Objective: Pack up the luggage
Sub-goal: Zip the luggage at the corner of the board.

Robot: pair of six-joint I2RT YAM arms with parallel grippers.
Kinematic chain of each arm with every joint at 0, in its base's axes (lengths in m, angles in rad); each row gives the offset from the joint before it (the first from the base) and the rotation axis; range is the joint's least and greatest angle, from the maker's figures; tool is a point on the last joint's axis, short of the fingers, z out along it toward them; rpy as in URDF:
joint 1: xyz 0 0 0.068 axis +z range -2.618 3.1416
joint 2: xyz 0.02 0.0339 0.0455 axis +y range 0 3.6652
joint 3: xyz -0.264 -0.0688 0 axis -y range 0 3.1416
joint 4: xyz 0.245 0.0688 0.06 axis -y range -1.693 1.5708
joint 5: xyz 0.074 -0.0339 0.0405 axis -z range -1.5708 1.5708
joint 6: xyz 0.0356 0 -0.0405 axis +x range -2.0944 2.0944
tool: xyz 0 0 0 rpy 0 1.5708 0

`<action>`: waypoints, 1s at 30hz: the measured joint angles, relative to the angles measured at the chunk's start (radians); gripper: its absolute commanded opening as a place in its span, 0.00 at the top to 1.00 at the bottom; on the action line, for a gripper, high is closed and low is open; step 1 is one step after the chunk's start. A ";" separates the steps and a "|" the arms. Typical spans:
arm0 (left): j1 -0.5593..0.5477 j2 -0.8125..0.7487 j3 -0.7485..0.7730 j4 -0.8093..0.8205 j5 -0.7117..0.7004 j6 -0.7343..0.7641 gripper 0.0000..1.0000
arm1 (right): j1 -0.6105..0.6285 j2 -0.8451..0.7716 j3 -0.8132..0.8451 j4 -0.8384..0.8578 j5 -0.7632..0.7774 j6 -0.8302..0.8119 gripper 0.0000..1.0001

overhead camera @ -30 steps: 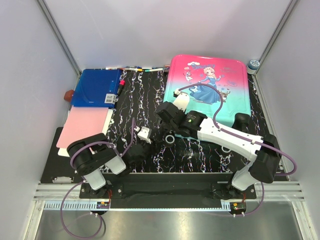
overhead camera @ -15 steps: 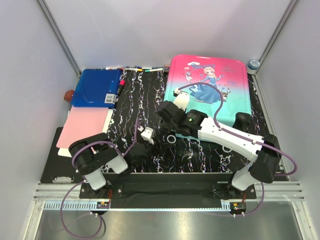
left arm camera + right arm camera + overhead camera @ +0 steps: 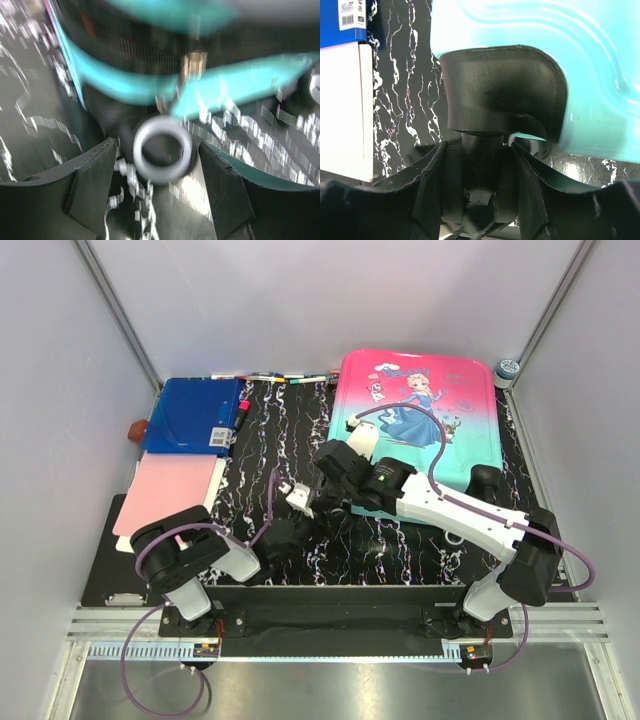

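My left end effector (image 3: 298,500) is open around the ring (image 3: 162,148), ready for unzipping; my right end effector (image 3: 481,152) grasps the luggage (image 3: 415,415) wheel (image 3: 479,172).

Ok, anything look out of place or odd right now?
Nothing spilled, and the luggage looks intact. Two strays: a small tape roll sits off the mat in the far right corner, and a red object lies just left of the blue folder.
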 measured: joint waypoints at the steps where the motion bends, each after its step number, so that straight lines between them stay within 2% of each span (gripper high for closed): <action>1: 0.003 -0.008 0.010 0.006 -0.011 0.003 0.27 | 0.000 0.000 0.000 -0.002 -0.003 0.000 1.00; 9: 0.014 -0.034 0.059 0.035 -0.074 0.036 0.23 | 0.000 0.003 0.005 -0.010 -0.006 -0.006 1.00; 24: 0.013 0.019 0.092 0.058 -0.091 0.051 0.25 | -0.006 0.003 0.005 -0.005 -0.001 -0.024 1.00; 30: 0.013 0.048 0.118 0.063 -0.107 0.050 0.23 | -0.016 0.003 0.005 -0.003 0.007 -0.029 1.00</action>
